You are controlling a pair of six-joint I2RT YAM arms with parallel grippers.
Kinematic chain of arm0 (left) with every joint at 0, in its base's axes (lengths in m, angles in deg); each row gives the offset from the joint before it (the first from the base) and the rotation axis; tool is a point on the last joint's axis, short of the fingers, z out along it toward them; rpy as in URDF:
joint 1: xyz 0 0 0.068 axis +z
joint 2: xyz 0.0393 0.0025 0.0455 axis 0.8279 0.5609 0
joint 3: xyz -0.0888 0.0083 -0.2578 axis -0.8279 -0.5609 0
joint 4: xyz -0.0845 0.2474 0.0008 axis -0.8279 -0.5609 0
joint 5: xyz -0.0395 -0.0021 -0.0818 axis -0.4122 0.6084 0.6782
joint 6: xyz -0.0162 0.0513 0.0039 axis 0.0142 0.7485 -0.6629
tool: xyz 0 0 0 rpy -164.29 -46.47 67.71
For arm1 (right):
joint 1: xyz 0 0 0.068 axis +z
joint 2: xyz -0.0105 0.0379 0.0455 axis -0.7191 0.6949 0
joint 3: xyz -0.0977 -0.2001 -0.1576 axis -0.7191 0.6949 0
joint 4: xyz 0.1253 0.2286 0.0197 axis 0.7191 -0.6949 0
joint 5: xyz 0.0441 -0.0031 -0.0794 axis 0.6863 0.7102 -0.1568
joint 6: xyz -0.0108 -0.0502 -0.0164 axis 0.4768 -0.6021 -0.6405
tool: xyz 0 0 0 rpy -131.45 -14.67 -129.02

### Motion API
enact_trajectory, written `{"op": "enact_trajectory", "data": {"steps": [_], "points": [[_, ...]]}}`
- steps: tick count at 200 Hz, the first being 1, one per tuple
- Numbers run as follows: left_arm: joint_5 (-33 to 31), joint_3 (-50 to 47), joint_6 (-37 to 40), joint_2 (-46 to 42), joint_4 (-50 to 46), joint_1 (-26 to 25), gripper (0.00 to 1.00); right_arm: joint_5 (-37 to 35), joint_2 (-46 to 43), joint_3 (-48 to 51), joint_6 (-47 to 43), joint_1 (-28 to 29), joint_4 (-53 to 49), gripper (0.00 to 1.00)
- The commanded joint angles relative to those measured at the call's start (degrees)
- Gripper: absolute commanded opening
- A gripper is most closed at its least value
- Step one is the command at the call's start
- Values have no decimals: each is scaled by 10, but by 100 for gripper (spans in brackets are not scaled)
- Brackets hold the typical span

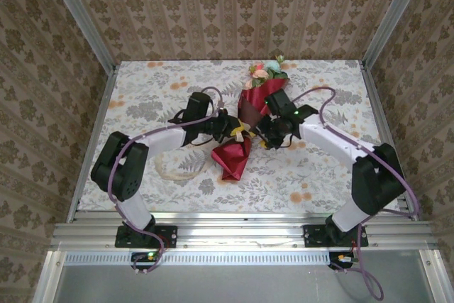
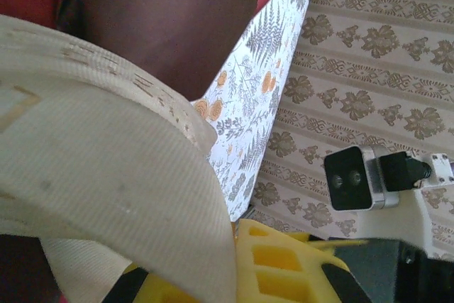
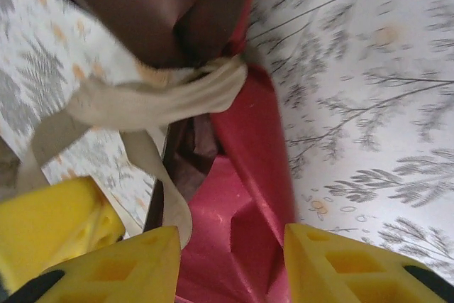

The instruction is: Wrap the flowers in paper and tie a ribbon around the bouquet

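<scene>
The bouquet lies mid-table, its flowers at the far end and the red paper flaring toward me. A cream ribbon is wound round the cone's narrow waist, above the paper's crumpled lower end. My left gripper is at the waist from the left, shut on the ribbon, which runs wide between its yellow fingers. My right gripper is open, its fingers astride the red paper, with a loose ribbon end by its left finger.
Slack ribbon loops on the floral tablecloth left of the bouquet. The left gripper's yellow finger sits close beside my right one. The right arm's wrist camera is near. Patterned walls enclose the table.
</scene>
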Motion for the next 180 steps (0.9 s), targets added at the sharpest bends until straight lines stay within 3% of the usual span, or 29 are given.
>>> {"op": "enact_trajectory", "data": {"steps": [1,29,63,73,92,111,144,180], "points": [[12,-4,7,12,-5,8,0,47,12,23,-131,21,37,50],[14,1,6,18,-5,12,0,97,19,58,-172,31,57,51],[19,9,6,22,-8,15,0,93,38,66,-204,41,5,45],[20,12,6,23,-9,15,0,85,44,67,-203,40,11,39],[17,12,3,20,-10,17,0,55,55,49,-206,38,8,17],[14,8,0,12,-12,19,0,10,55,36,-203,29,-12,0],[8,6,-15,5,-7,23,0,-14,25,56,-198,-7,-19,0],[1,4,-78,27,71,16,0,-25,21,40,-257,-42,-72,0]]}}
